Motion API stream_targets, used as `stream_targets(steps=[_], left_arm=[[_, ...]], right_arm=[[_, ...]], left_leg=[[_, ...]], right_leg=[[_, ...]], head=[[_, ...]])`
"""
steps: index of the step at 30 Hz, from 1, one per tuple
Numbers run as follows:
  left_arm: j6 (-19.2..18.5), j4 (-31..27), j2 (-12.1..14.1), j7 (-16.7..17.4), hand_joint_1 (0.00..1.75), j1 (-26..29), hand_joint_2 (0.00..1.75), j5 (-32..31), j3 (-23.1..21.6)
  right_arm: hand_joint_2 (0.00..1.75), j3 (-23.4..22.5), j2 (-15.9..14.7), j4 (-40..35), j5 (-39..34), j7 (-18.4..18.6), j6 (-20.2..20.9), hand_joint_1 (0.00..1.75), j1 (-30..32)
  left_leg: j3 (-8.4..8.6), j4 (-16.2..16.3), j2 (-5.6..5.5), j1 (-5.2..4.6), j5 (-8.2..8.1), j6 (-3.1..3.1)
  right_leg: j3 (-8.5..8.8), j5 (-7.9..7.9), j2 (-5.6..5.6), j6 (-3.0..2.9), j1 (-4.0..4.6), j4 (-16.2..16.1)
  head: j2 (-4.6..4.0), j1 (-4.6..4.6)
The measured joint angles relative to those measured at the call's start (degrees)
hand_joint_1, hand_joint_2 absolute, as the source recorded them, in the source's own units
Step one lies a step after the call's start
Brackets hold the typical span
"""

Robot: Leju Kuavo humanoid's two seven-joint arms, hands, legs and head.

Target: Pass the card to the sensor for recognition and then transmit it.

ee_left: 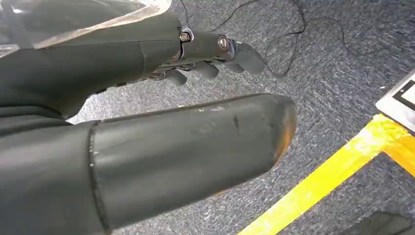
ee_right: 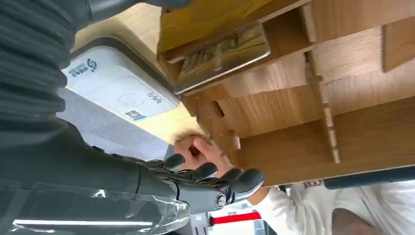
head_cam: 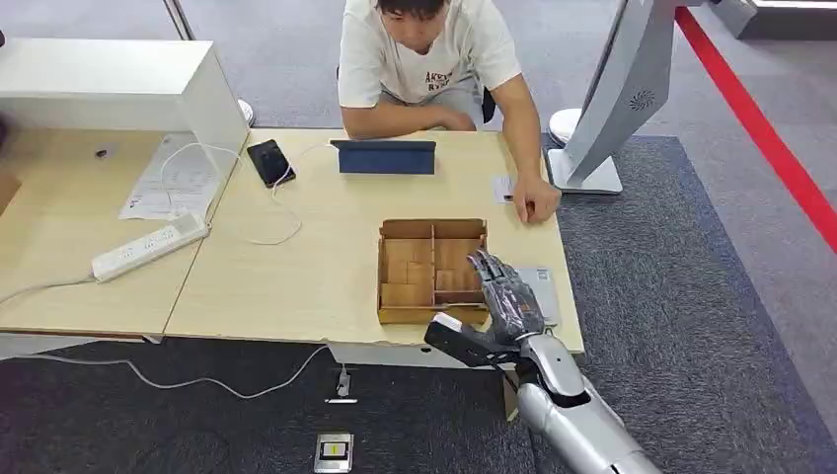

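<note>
- The right hand [head_cam: 503,294] hovers at the near right corner of the wooden divided box [head_cam: 431,269], its fingers [ee_right: 215,172] spread apart and grasping nothing that I can see.
- In the right wrist view a card [ee_right: 222,55] lies in one compartment of the box, leaning against a wooden divider, with its long side running along that divider. In the head view this part of the box is in sight left of the hand: it is the small near right compartment.
- The card lies to the side of the fingers and close to them, but not touching.
- The white card reader [ee_right: 117,85] sits on the table just beside the box, on the hand's outer side; in the head view it is the grey pad [head_cam: 541,294] partly under the hand.
- The left hand [ee_left: 147,112] hangs over the grey carpet far from the table, its fingers loosely bent with nothing in them. So the right hand is clearly the nearer one for the pick.
- I judge the next move must bring the fingers onto the card's edge, then carry it sideways to the reader.
- A person [head_cam: 434,59] sits across the table, one hand [head_cam: 534,197] resting on the table top.
</note>
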Motion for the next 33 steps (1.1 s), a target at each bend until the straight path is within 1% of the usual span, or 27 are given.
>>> stream_targets(steps=[8,13,20,23,33], left_arm=[[0.0,0.0,0.0,-0.1,0.00,0.0,0.00,0.0,0.0],[-0.1,0.0,0.0,0.0,0.00,0.0,0.00,0.1,0.0],[-0.1,0.0,0.0,0.0,0.00,0.0,0.00,0.4,0.0],[0.0,0.0,0.0,0.9,0.00,0.0,0.00,0.6,0.0],[0.0,0.0,-0.1,1.1,0.00,0.0,0.00,0.7,0.0]], right_arm=[[1.75,0.1,2.0,0.9,0.1,-1.7,0.5,0.00,-1.0],[1.75,0.2,3.0,2.1,0.0,-2.1,0.5,0.00,-1.5],[1.75,0.3,3.7,3.3,-0.4,-3.0,0.5,0.00,-2.0],[1.75,0.3,4.0,3.8,-0.5,-3.4,0.6,0.00,-2.3],[1.75,0.5,4.6,4.9,-0.5,-3.5,0.7,0.00,-2.9]], left_leg=[[0.00,0.0,-0.01,0.01,0.00,0.00],[0.00,0.0,0.00,0.00,0.00,0.00],[0.00,0.0,0.00,0.00,0.00,0.00],[0.00,0.0,0.00,0.00,0.00,0.00],[0.00,0.0,0.00,0.00,0.00,0.00]], right_leg=[[0.00,0.00,0.00,0.00,0.01,0.0],[0.00,0.00,0.00,0.00,0.00,0.0],[0.00,0.00,0.00,0.00,0.00,0.0],[0.00,0.00,0.00,0.00,0.01,0.0],[0.00,0.00,0.00,0.00,0.00,0.0]], head=[[0.00,0.02],[0.00,0.02],[0.00,0.02],[0.00,0.02],[0.00,0.02]])
